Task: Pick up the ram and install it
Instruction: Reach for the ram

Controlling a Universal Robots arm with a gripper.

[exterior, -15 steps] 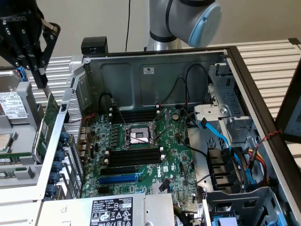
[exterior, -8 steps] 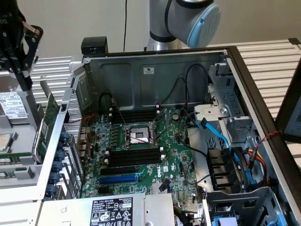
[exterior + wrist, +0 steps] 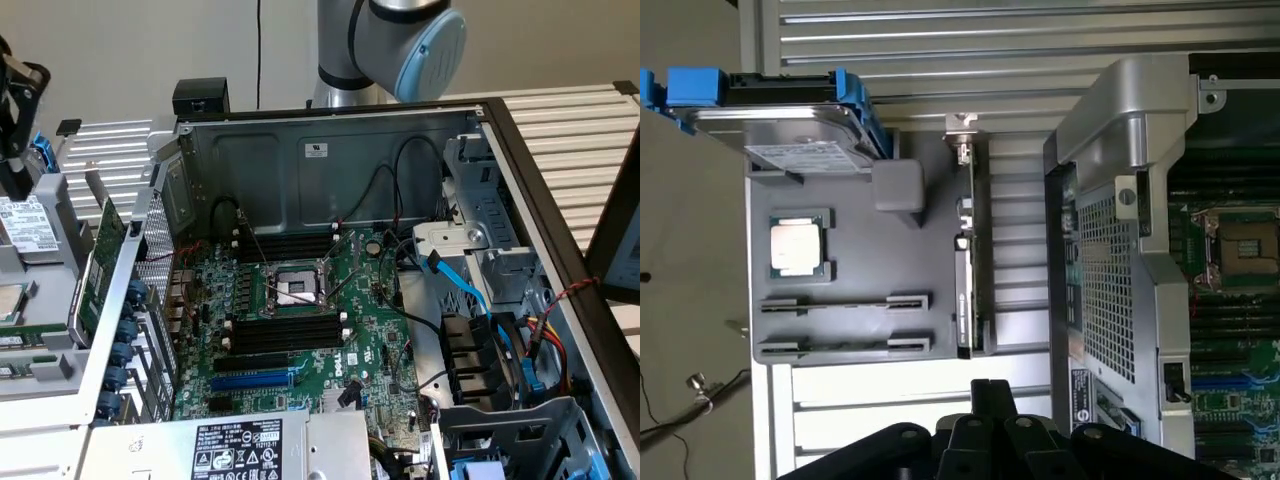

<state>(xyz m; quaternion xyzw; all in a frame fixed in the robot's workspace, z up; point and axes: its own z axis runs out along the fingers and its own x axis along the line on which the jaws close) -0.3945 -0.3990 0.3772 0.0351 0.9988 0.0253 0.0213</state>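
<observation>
In the wrist view my gripper hangs shut with nothing in it, above the near edge of a grey parts tray. Two thin ram sticks stand on edge in the tray's clips, one ram closer to the CPU and another beside it. In the exterior view a ram shows as a green strip at the far left. The open computer case holds the motherboard, whose black memory slots lie above and below the CPU socket.
On the tray sit a hard drive in a blue bracket, a CPU chip and a green expansion card on edge. The case's perforated rear wall stands between tray and motherboard. Cables and a drive cage fill the case's right side.
</observation>
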